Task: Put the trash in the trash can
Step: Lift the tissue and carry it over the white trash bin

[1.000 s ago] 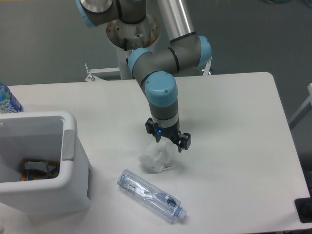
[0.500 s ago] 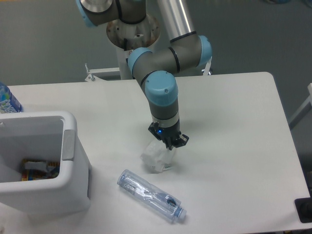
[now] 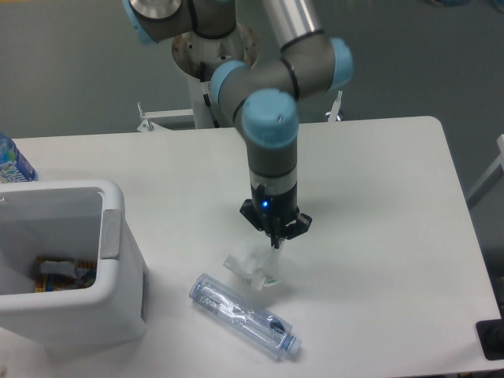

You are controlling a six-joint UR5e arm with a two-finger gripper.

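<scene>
One wad of paper (image 3: 253,268) hangs pinched in the narrow pincer (image 3: 276,236); the trash can (image 3: 118,236) sits well off to the robot's right, so that's the way to carry.

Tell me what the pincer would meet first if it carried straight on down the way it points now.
Most likely the crumpled paper wad just below the pincer, then the table. Whether the fingertips already pinch its top edge cannot be told.
</scene>
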